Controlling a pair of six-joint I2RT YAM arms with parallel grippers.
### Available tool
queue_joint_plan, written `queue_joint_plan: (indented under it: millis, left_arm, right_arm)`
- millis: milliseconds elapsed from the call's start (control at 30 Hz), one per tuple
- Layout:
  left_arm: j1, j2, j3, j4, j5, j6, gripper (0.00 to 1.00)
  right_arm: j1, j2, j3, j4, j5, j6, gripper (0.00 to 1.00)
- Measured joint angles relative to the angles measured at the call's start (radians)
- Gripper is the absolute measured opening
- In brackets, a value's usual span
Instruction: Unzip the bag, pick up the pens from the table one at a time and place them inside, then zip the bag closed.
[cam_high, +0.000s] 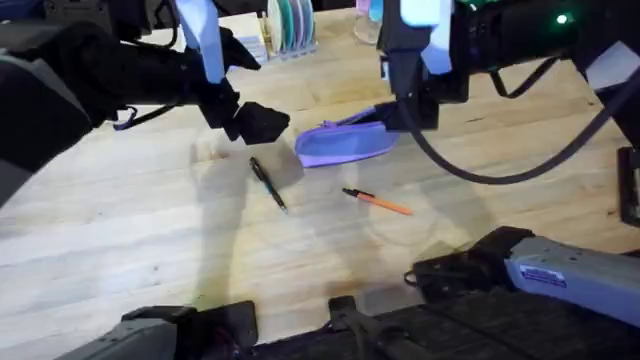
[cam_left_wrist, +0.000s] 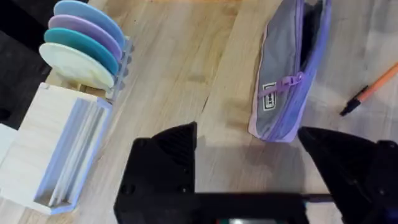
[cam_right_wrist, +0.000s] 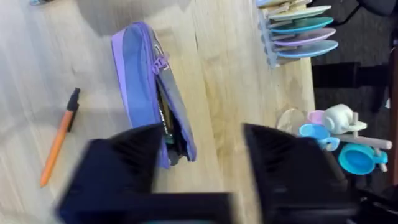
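The bag (cam_high: 345, 143) lies on the surface (cam_high: 130, 240) a little above the centre of the overhead frame, with its long axis running almost left to right and slightly tilted. In both wrist views its zipper looks at least partly open, since a dark gap shows along the top seam. The black pen (cam_high: 268, 184) lies below and to the left of the bag, its long axis going diagonally from upper left to lower right. The orange pen (cam_high: 378, 201) lies below and to the right of the bag, also on a shallow diagonal, and the two pens are well apart from each other. The left pincer (cam_high: 262, 124) hangs just to the left of the bag and just above the upper end of the black pen; its jaws stand wide apart and hold nothing. The right pincer (cam_high: 412, 112) is at the right end of the bag, open as well and empty, with the bag's end lying just before its fingers. So, in my judgement, the left arm is the nearer one to the black pen, and it must come down and toward the bottom of the frame, turning so the jaws close across the pen's diagonal axis. The orange pen lies rather on the side of the right arm.
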Motion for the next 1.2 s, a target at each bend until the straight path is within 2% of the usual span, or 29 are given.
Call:
queue_joint_plan:
  millis: [167,200,400,700,1200]
  left_arm:
    - [0.000,0.000,0.000,0.000,0.000,0.000,0.992]
    - [0.000,0.000,0.000,0.000,0.000,0.000,0.992]
    - [0.000,0.000,0.000,0.000,0.000,0.000,0.992]
    - [0.000,0.000,0.000,0.000,0.000,0.000,0.992]
    - [0.000,0.000,0.000,0.000,0.000,0.000,0.992]
  right_arm:
    - [0.000,0.000,0.000,-0.036,0.000,-0.003,0.099]
    - [0.000,0.000,0.000,-0.043,0.000,-0.004,0.050]
    - [0.000,0.011,0.001,-0.047,0.000,-0.015,0.034]
    - [0.000,0.192,0.004,-0.052,-0.027,-0.027,0.034]
    - [0.000,0.352,0.004,-0.034,-0.045,-0.030,0.034]
